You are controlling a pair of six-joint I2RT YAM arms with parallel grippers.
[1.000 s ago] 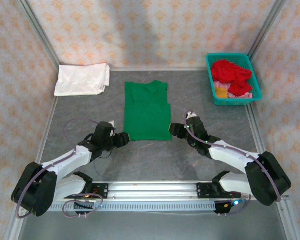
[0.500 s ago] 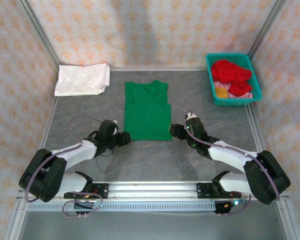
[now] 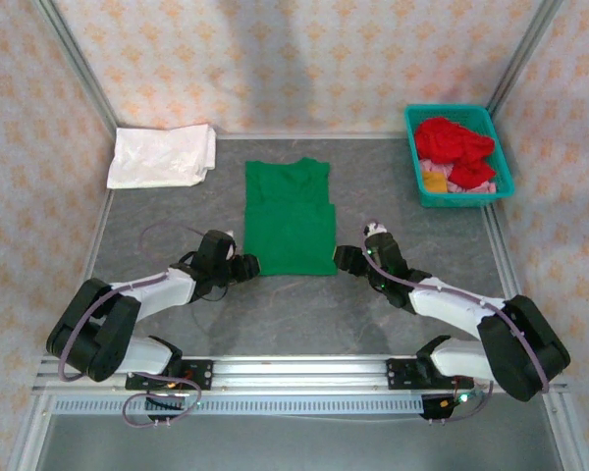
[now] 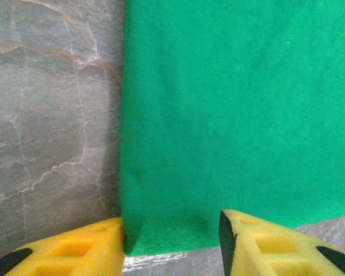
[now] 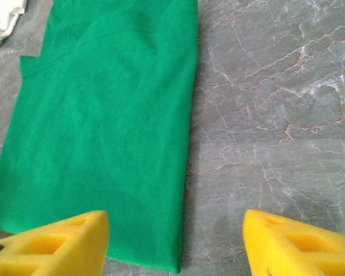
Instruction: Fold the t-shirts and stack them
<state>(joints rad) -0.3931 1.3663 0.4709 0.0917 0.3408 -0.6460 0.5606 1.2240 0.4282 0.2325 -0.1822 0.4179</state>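
Both jaws spread: left gripper (image 4: 172, 244) and right gripper (image 5: 175, 241) straddle green t-shirt (image 3: 290, 224) hem corners; pinch both evenly, fold toward 12 o'clock.

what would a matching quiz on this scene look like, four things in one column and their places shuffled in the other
Things:
1. green t-shirt
2. white t-shirt
3. red t-shirt
4. left tool

Places:
a. in the teal basket
b. far left corner of the table
c. open, straddling the green t-shirt's near left corner
d. spread flat at the table's middle

Pairs: 1-d, 2-b, 3-a, 4-c
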